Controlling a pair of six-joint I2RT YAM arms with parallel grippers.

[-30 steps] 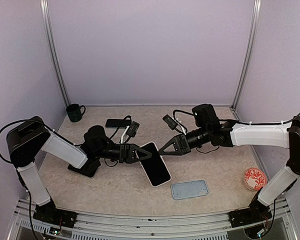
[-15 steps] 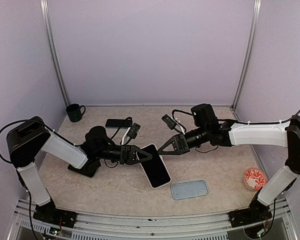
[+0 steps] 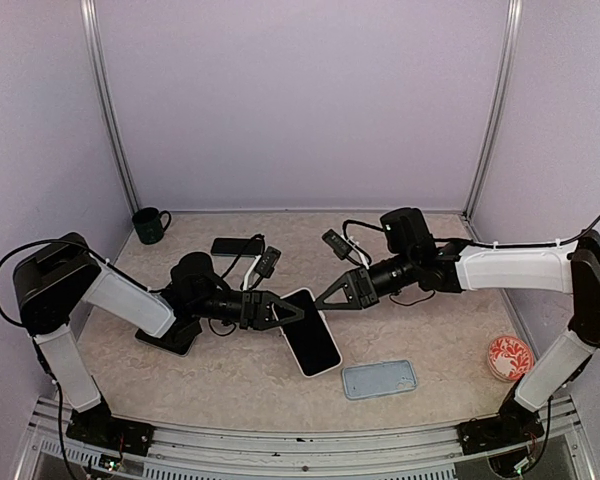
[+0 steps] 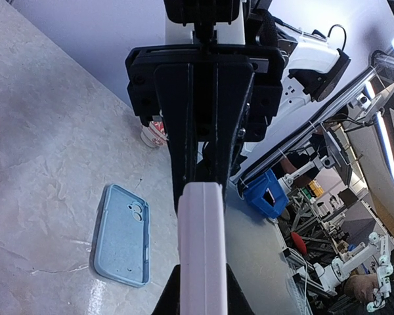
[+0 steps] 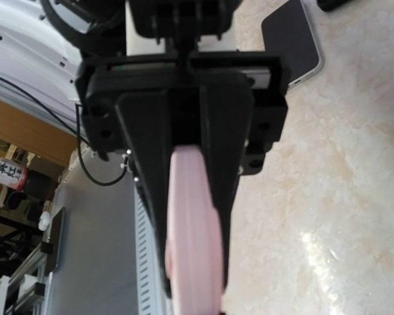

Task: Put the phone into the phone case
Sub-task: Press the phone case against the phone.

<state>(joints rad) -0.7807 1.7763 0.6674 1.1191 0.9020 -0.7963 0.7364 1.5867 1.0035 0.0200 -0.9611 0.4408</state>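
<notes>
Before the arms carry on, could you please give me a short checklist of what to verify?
1. Left pincer shut on the phone: ok.
2. Right pincer shut on the phone's far end: no.
3. Phone lifted off the table: cannot tell.
4. Phone case lying open side up: ok.
5. Case unobstructed: ok.

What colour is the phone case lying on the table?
Light blue: the phone case shows best in the left wrist view.
</notes>
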